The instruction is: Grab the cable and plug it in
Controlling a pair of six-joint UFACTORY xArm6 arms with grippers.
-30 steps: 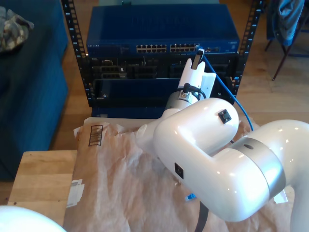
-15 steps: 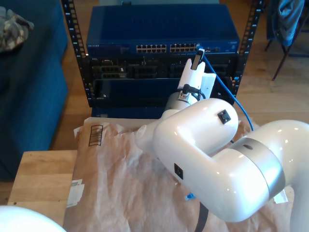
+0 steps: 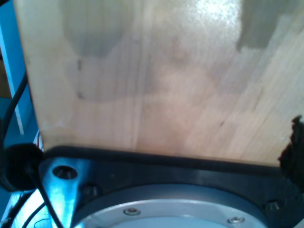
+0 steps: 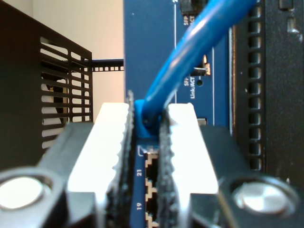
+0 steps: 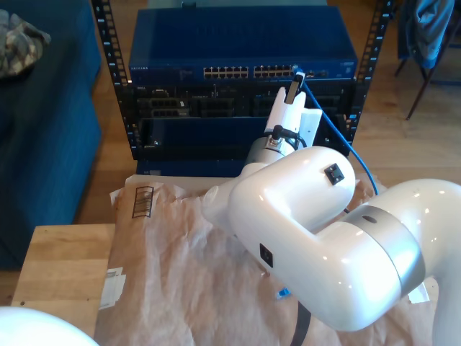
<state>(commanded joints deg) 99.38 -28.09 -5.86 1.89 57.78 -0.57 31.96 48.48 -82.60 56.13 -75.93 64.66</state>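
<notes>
My second gripper (image 4: 147,156) is clamped on the cable (image 4: 190,57) just behind its plug, pads (image 4: 114,142) either side, plug end at the switch (image 5: 238,43) port row straight ahead. Second wrist view shows port numbers 19 and 21 past the pads; exterior view shows the cable (image 5: 346,140) trailing back alongside the arm. First wrist view: wooden tabletop (image 3: 152,80); my first gripper is open.

cable (image 4: 190,52) | thin, bright blue | plug pinched in my second gripper (image 4: 147,142)
</notes>
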